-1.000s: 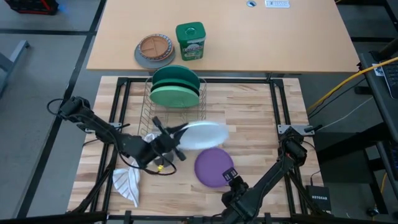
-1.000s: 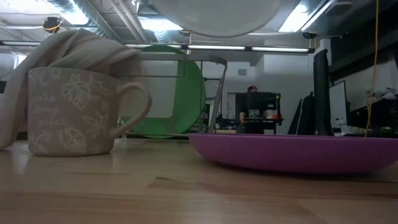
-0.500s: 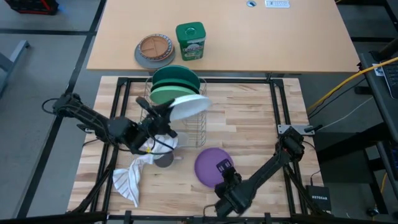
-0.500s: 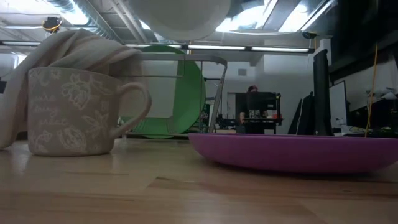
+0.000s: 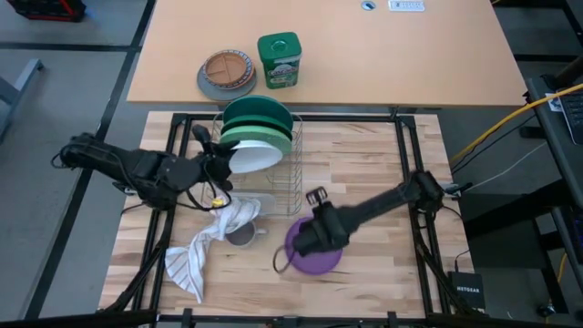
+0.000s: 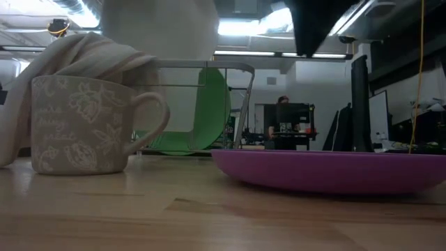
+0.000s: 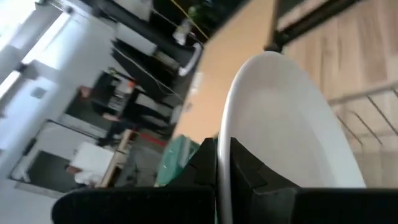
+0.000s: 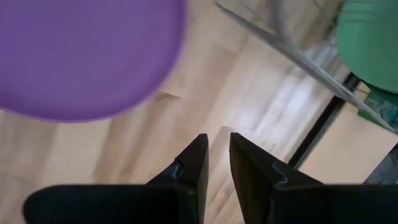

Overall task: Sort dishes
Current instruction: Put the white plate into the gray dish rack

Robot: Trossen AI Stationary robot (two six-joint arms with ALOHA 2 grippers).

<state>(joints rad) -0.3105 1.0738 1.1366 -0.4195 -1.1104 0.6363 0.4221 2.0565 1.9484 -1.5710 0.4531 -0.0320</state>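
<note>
Since a second ago we've carried the round white plastic plate [image 5: 255, 155] to the wire dish rack [image 5: 288, 179], left gripper [image 5: 216, 157] clamped on its rim. Three green plates [image 5: 258, 121] racked. Right gripper [image 5: 308, 239], slightly parted and empty, hovers over the small purple plate [image 5: 321, 256], left on the counter [image 5: 373, 164].

grey floor [image 5: 64, 55] around a tan table [image 5: 364, 55]; ceiling strip lights [image 6: 244, 28] glow over distant desks.

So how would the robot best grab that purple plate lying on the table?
Probably by the rim. The purple plate lies flat on the wooden table, its edge curving up slightly, so one finger could slip under the lip and one press on top. The right gripper, hovering above it, could come down at the near edge.
</note>
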